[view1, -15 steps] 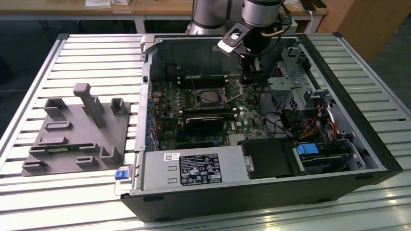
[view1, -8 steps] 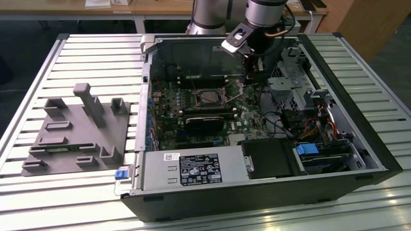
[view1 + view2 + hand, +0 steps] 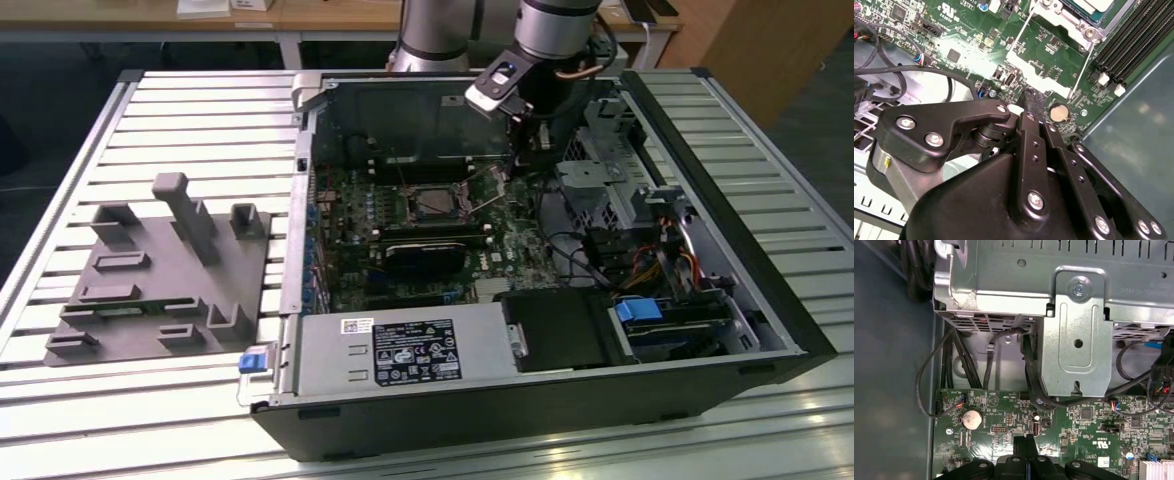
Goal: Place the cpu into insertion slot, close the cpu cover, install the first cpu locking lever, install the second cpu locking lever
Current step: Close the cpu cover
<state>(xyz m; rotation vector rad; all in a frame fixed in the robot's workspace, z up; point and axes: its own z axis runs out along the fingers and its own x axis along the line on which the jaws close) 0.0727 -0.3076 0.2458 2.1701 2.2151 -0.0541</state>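
1. The pincer (image 3: 1026, 444) is pressed together with nothing visible between its tips. It is low over the green motherboard (image 3: 1079, 432), at the bottom centre of the first wrist view. Being closed, it probably serves better to push or hook than to grasp.
2. In the second wrist view a coin cell (image 3: 1058, 113) lies just beside the tips, right of centre. Two thin locking levers (image 3: 1080, 70) run from near the tips up toward the upper right corner. They look unlatched, so the pincer probably sits here to reach their free ends.
3. The cpu (image 3: 1093, 4) rests in the insertion slot (image 3: 434, 203), at the top right edge of the second wrist view and centre frame in the exterior view. The cpu cover (image 3: 1066, 21) seems to lie down around it, though I cannot be sure.
4. A steel drive cage (image 3: 1074, 340) fills the upper first wrist view.
5. The open computer case (image 3: 747, 210) lies on its side on a white slatted worktop (image 3: 174, 110), so the board faces up to the arm. A grey parts fixture (image 3: 160, 270) sits at left.
6. A wooden worktop (image 3: 334, 15) crosses the top edge.
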